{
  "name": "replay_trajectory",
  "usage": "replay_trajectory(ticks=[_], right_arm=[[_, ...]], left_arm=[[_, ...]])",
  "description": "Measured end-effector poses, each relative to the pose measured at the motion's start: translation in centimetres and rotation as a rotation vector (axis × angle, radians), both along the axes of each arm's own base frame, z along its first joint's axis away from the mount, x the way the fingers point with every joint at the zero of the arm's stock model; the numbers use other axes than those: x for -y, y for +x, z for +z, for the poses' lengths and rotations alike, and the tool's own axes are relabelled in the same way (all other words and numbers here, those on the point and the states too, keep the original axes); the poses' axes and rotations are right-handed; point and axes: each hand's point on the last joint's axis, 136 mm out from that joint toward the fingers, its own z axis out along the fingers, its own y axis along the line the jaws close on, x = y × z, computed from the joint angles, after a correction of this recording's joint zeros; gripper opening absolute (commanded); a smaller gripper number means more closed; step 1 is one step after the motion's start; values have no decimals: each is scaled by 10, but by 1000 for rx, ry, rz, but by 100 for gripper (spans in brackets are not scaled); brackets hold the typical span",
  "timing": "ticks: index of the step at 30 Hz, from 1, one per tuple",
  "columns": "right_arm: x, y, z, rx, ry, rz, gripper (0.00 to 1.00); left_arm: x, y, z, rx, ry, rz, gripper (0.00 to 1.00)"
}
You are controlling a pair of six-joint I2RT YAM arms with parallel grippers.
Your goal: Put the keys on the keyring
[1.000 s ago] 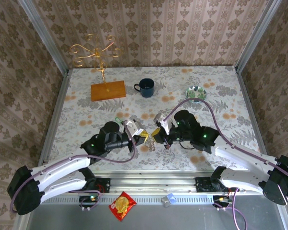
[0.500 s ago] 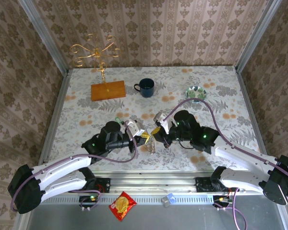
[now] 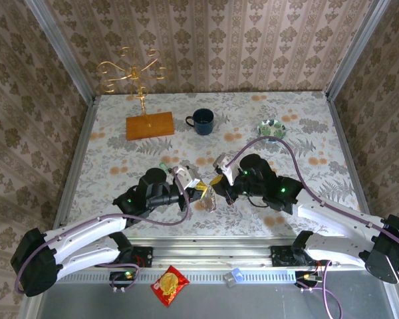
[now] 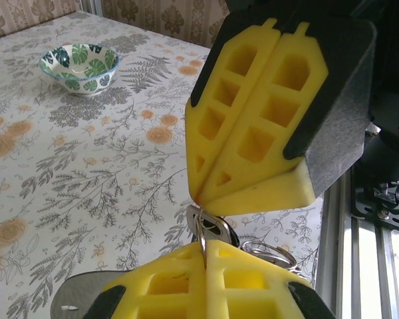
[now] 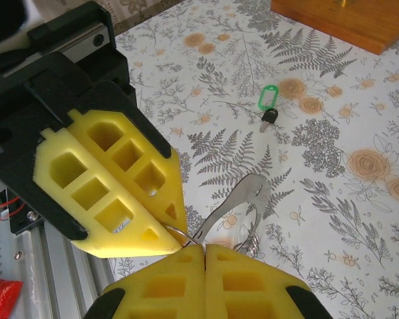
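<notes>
Over the floral counter [image 3: 113, 143], the left gripper [image 4: 205, 254] and the right gripper [image 5: 205, 256] meet tip to tip, both clamped shut on the keyring [image 4: 213, 227]. The green-headed key [image 5: 268, 101] lies flat, well beyond the left gripper's outer side. That arm is nearer, and the key's shaft points roughly toward the grippers.

Patterned wallpaper walls [image 3: 253, 46], floral tabletop [image 3: 120, 153]

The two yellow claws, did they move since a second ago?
Only a little: the left gripper and right gripper nudged closer together, both staying shut on the keyring between them. The green key, mug, bowl and gold stand stayed put.
</notes>
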Motion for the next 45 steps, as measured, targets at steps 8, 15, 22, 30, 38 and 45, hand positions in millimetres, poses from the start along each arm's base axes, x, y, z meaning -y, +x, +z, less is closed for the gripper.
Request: replay_trajectory(ticks=[8,15,22,30,38,45], right_arm=[[-2,0,-6,-62,9,-20,0],[-3,-2,-7,-108,31,-17,8],[0,1,-9,-132,37,-35,29],[10,6,-4,-116,70,-45,45],[20,-15,-3,130,48,126,46],[11,-20,-6,218,38,243,38]], left_arm=[[-2,-6,1,111,0,-16,0],[-5,-7,2,189,13,-9,0],[-5,-8,6,237,4,-5,0],[-5,-9,4,257,-21,-2,0],[-6,-10,1,244,-71,12,0],[-7,-15,0,212,-120,-4,0]])
